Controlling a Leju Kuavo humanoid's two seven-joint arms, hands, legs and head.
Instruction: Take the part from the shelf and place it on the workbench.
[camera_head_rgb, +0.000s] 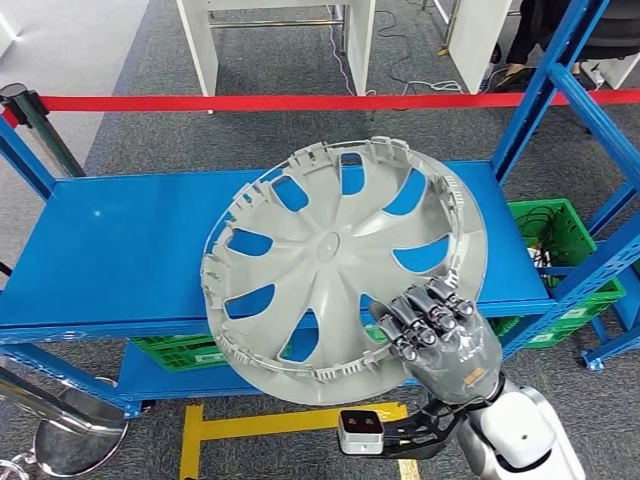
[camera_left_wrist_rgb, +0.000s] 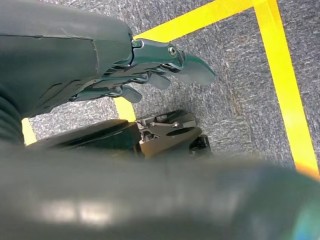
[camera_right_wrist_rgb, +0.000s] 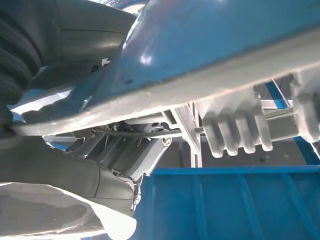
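The right hand (camera_head_rgb: 434, 325) holds the big grey wheel cover (camera_head_rgb: 340, 265) by its near edge, tilted up over the blue shelf (camera_head_rgb: 113, 250). The left hand (camera_left_wrist_rgb: 151, 65) holds nothing, fingers apart. Carrying it to the tabletop is still left.

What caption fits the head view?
Right hand grips the grey wheel cover by its rim, tilted above the blue shelf.

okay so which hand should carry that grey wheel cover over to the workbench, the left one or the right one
The right. The right hand already grips the near rim of the grey wheel cover, which is tilted up off the blue shelf. The left hand hangs empty over the floor's yellow tape, away from the part.
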